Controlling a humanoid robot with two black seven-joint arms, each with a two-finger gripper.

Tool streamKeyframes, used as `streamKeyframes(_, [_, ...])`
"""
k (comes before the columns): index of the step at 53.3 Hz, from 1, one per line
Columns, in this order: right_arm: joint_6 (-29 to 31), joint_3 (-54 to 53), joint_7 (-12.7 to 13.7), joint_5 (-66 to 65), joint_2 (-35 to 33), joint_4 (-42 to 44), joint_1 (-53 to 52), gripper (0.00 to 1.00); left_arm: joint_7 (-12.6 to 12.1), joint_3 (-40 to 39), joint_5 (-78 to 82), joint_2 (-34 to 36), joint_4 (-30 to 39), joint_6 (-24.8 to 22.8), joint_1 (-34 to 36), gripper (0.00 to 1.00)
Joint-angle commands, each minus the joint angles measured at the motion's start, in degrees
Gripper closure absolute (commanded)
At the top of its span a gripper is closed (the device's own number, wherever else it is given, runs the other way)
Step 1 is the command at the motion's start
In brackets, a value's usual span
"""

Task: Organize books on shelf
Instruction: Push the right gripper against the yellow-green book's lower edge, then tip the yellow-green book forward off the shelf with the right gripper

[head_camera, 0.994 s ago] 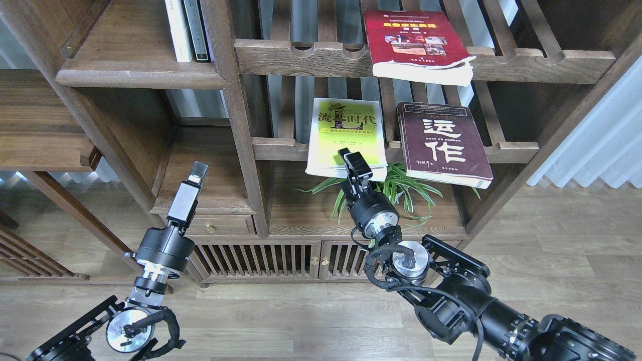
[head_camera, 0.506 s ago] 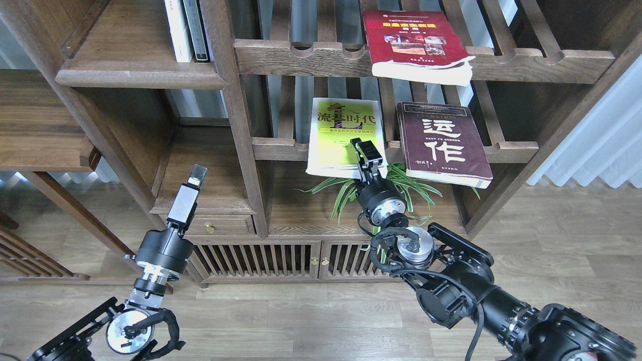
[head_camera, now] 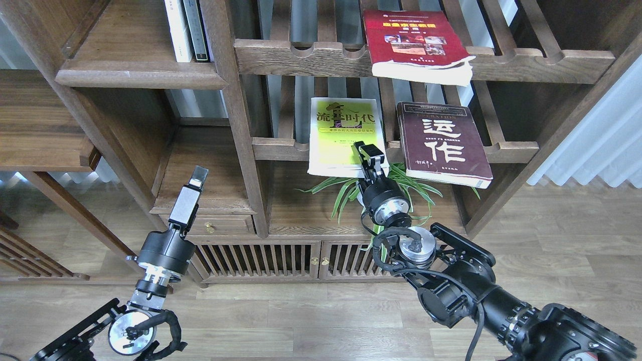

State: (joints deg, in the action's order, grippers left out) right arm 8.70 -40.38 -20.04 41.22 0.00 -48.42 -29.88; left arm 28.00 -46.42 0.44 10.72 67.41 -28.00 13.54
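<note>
We see three large paperbacks lying face up on the slatted racks: the yellow-green book (head_camera: 342,135) on the lower rack, its front edge overhanging the scalloped rail; the maroon book (head_camera: 441,143) with big white characters just beside it to the right, also overhanging; and the red book (head_camera: 416,45) with a yellow title and small photos on the upper rack, its white page block jutting past the rail. Our right gripper (head_camera: 370,153) sits at the yellow-green book's lower right corner, its jaws over the cover's edge, though we cannot tell whether they clamp it or merely overlap it. Our left gripper (head_camera: 199,175) hangs free near the drawer unit; seen edge-on, its jaws cannot be told apart. The solid brown shelf (head_camera: 135,75) at upper left carries two upright volumes (head_camera: 186,30), cut off by the top edge. A green plant (head_camera: 401,183) is partly hidden behind our right arm.
</note>
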Motion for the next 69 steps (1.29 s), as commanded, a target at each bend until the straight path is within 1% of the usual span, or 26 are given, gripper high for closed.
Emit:
streamKeyframes(1, [1.7, 0.0, 0.0, -0.1, 0.0, 0.4, 0.0, 0.64, 0.0, 0.0, 0.0, 0.0, 0.0, 0.0, 0.0, 0.00])
streamKeyframes(4, [2.5, 0.0, 0.0, -0.1, 0.0, 0.5, 0.0, 0.74, 0.0, 0.0, 0.0, 0.0, 0.0, 0.0, -0.1, 0.00])
streamKeyframes(6, [2.9, 0.0, 0.0, -0.1, 0.0, 0.5, 0.0, 0.76, 0.0, 0.0, 0.0, 0.0, 0.0, 0.0, -0.1, 0.00])
streamKeyframes(8, [3.7, 0.0, 0.0, -0.1, 0.0, 0.7, 0.0, 0.82, 0.0, 0.0, 0.0, 0.0, 0.0, 0.0, -0.2, 0.00])
streamKeyframes(10, [4.0, 0.0, 0.0, -0.1, 0.0, 0.7, 0.0, 0.84, 0.0, 0.0, 0.0, 0.0, 0.0, 0.0, -0.3, 0.00])
streamKeyframes(12, [4.3, 0.0, 0.0, -0.1, 0.0, 0.7, 0.0, 0.90, 0.0, 0.0, 0.0, 0.0, 0.0, 0.0, -0.3, 0.00])
streamKeyframes(15, [4.5, 0.0, 0.0, -0.1, 0.0, 0.8, 0.0, 0.94, 0.0, 0.0, 0.0, 0.0, -0.1, 0.0, -0.4, 0.00])
streamKeyframes(26, [5.7, 0.0, 0.0, -0.1, 0.0, 1.3, 0.0, 0.95, 0.0, 0.0, -0.1, 0.0, -0.5, 0.0, -0.6, 0.00])
streamKeyframes(28, [6.8, 0.0, 0.0, -0.1, 0.0, 1.2, 0.0, 0.95, 0.0, 0.0, -0.3, 0.0, -1.3, 0.0, -0.6, 0.00])
streamKeyframes(29, [9.6, 0.0, 0.1, -0.2, 0.0, 0.9, 0.3, 0.95, 0.0, 0.0, -0.8, -0.3, -2.4, 0.0, -0.6, 0.00])
streamKeyframes(34, [13.7, -0.1, 0.1, -0.2, 0.0, -0.4, 0.5, 0.95, 0.0, -0.1, -1.2, -0.8, -3.3, 0.0, -0.6, 0.01])
streamKeyframes(40, [16.6, -0.1, 0.1, -0.2, 0.0, -2.9, 1.1, 0.95, 0.0, -0.7, -2.5, -0.9, -4.9, 0.0, -0.1, 0.01])
streamKeyframes(46, [17.9, -0.2, 0.1, -0.1, 0.0, -6.3, 2.5, 0.95, 0.0, -1.1, -3.1, -0.9, -5.8, 0.0, 0.3, 0.01])
streamKeyframes(52, [19.0, -0.1, 0.2, -0.3, 0.0, -11.6, 5.1, 0.94, 0.0, -1.0, -4.7, -0.7, -5.9, 0.0, 0.0, 0.01])
streamKeyframes(55, [19.3, -0.1, 0.1, -0.6, 0.0, -14.0, 6.6, 0.94, 0.0, -1.0, -7.0, -0.7, -5.6, 0.0, -0.1, 0.04])
streamKeyframes(58, [19.3, 0.0, 0.2, -1.5, 0.0, -16.1, 8.3, 0.94, 0.0, -0.1, -10.4, 0.0, -5.6, 0.0, 0.3, 0.04])
streamKeyframes(69, [19.3, 0.0, 0.2, -10.8, -2.6, -16.7, 15.2, 0.93, 0.0, 0.3, -12.4, 1.3, -5.2, 0.0, 0.2, 0.03])
